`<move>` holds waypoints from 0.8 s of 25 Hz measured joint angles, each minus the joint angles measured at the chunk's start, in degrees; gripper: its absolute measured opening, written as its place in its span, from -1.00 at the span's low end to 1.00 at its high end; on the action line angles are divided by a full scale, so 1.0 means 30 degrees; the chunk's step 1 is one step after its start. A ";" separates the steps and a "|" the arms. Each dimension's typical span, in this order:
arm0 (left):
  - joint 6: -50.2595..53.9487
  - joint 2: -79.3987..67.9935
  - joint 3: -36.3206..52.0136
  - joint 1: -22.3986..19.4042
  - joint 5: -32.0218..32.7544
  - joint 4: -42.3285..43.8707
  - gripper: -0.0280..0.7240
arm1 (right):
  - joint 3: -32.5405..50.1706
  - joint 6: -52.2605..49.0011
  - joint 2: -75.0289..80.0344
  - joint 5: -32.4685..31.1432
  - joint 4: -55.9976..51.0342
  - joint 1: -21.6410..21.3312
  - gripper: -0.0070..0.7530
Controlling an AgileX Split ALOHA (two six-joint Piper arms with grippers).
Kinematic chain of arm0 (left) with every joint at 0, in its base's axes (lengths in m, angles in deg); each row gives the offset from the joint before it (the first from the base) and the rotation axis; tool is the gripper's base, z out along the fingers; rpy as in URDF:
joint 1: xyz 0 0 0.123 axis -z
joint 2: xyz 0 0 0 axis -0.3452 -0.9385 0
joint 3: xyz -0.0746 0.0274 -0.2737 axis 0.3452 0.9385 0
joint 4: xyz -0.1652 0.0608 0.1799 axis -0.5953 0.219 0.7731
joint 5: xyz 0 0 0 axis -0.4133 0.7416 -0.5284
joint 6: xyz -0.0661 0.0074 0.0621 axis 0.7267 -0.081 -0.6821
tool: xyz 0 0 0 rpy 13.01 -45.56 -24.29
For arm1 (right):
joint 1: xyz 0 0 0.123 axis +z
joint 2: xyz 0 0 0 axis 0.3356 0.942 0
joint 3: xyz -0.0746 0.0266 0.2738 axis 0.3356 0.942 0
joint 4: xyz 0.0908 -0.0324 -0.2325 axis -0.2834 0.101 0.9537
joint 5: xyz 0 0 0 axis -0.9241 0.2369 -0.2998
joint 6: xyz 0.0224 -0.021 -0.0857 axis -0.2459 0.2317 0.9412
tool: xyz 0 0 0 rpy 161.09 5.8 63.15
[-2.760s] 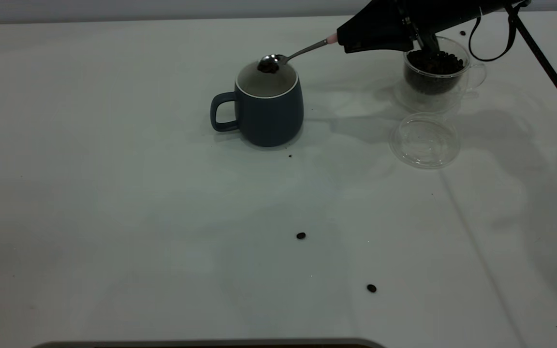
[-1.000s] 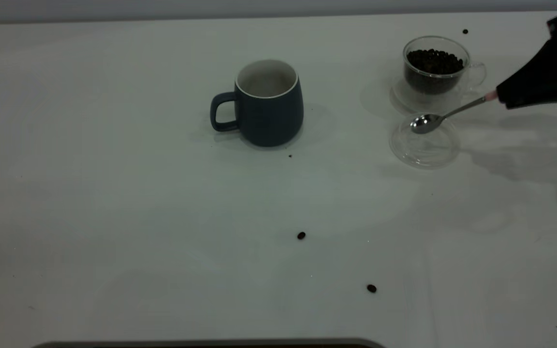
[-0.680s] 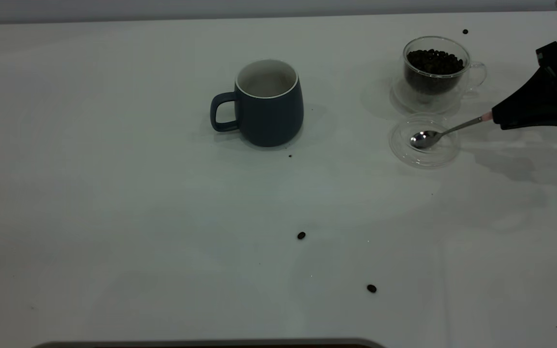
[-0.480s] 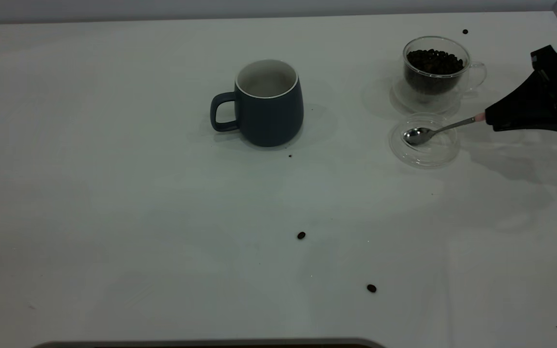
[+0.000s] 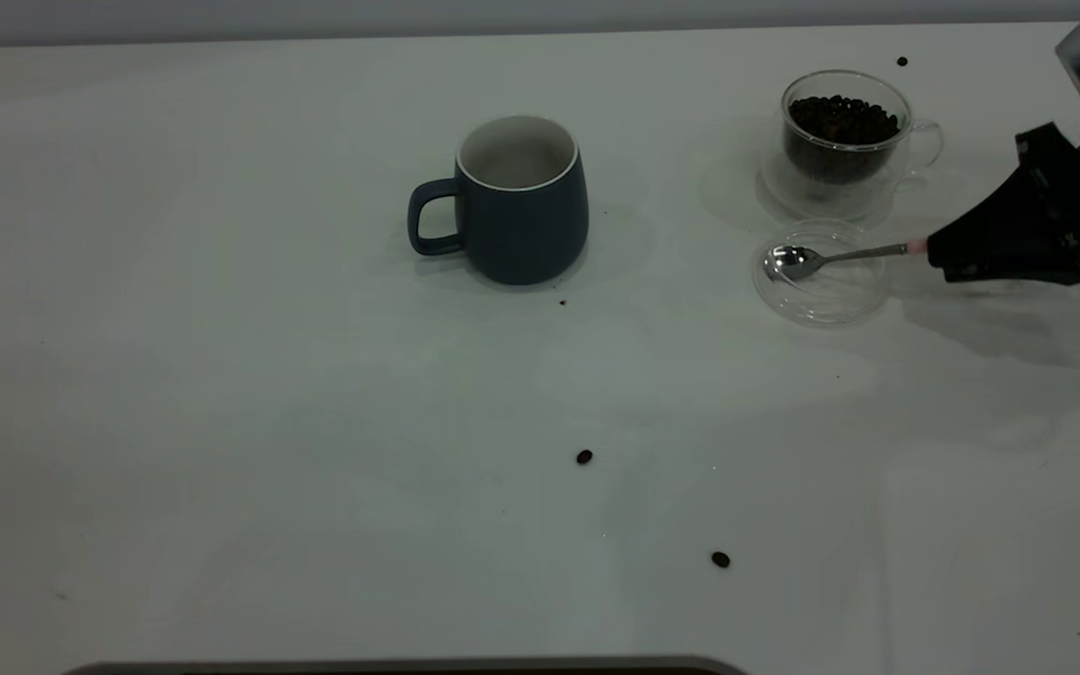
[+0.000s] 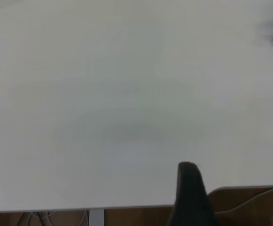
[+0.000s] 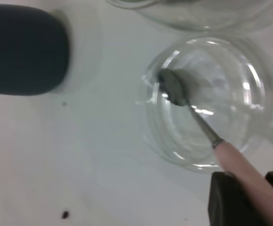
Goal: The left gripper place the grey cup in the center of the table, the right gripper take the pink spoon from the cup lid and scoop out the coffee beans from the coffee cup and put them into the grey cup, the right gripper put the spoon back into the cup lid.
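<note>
I see the right gripper [image 5: 936, 256] has slid left since half a second ago, clamped on the pink spoon [image 5: 831, 256], whose bowl now sits at the cup lid's [image 5: 821, 298] left rim. The grey cup [image 5: 519, 202] stands mid-table, unmoved; the coffee cup [image 5: 842, 136] (full of beans) is beyond the lid. Stray coffee beans [image 5: 584, 457] dot the white table [image 5: 221, 422]. I cannot tell how the left gripper's [image 6: 189, 188] fingers stand.
</note>
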 joint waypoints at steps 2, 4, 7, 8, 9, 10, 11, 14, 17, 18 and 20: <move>0.0000 0.0000 0.0000 0.0000 0.0000 0.0000 0.58 | 0.0000 0.0327 0.0071 0.0575 0.0169 0.0000 -0.20; 0.0000 0.0000 0.0000 0.0000 0.0000 0.0000 0.58 | 0.0000 0.0612 0.0109 0.0783 0.0190 0.0000 -0.02; 0.0000 0.0000 0.0000 0.0000 0.0000 0.0000 0.58 | 0.0000 0.0860 0.0109 0.0817 0.0128 0.0000 0.25; 0.0000 0.0000 0.0000 0.0000 0.0000 0.0000 0.58 | -0.0024 0.0915 0.0109 0.0817 0.0079 0.0000 0.33; 0.0000 0.0000 0.0000 0.0000 0.0000 0.0000 0.58 | -0.0024 0.1056 0.0087 0.0862 -0.0049 0.0000 0.41; 0.0000 0.0000 0.0000 0.0000 0.0000 0.0000 0.58 | -0.0024 0.1370 0.0009 0.0973 -0.0170 0.0000 0.46; 0.0000 0.0000 0.0000 0.0000 0.0000 0.0000 0.58 | -0.0024 0.1655 -0.0203 0.1147 -0.0388 0.0043 0.51; 0.0000 0.0000 0.0000 0.0000 0.0000 0.0000 0.58 | -0.0024 0.2824 -0.1317 0.1919 -0.1241 0.0087 0.56; 0.0000 0.0000 0.0000 0.0000 0.0000 0.0000 0.58 | -0.0024 0.3772 -0.2813 0.2692 -0.1996 0.0134 0.56; 0.0000 0.0000 0.0000 0.0000 0.0000 0.0000 0.58 | 0.0016 0.3917 -0.3380 0.3132 -0.2015 0.0224 0.55; 0.0000 0.0000 0.0000 0.0000 0.0000 0.0000 0.58 | 0.0312 0.3735 -0.4613 0.4180 -0.2014 0.0486 0.54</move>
